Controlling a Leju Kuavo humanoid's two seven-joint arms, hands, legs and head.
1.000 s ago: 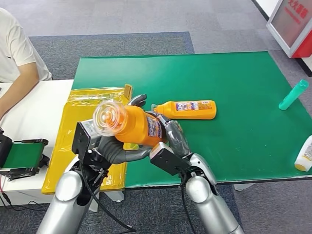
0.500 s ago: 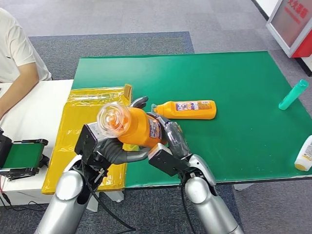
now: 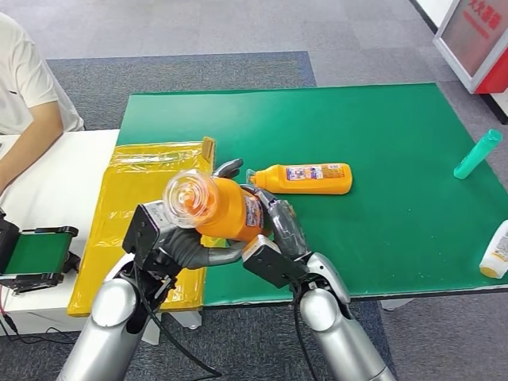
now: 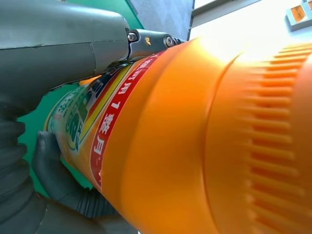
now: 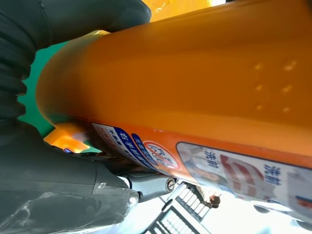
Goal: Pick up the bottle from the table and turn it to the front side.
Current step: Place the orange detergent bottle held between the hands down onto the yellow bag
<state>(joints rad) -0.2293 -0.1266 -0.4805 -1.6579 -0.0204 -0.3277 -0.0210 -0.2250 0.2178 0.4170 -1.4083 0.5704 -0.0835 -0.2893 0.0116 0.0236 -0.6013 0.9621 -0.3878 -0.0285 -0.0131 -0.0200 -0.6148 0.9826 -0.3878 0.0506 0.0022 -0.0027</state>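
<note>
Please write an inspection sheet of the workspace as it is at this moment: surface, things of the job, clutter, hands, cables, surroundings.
Surface: green mat-covered table; white side table to its left.
Job's things: orange plastic bottle with a clear cap, lifted off the table, lying sideways, cap toward the camera.
Clutter: second orange bottle lying on the mat; teal tube; white bottle at the right edge; flat cardboard box wrapped in yellow tape.
Hands: left hand and right hand both hold the lifted bottle.
Cables: black cable hanging at the left arm.
Surroundings: seated person's arm; small conveyor device; grey carpet floor.
</note>
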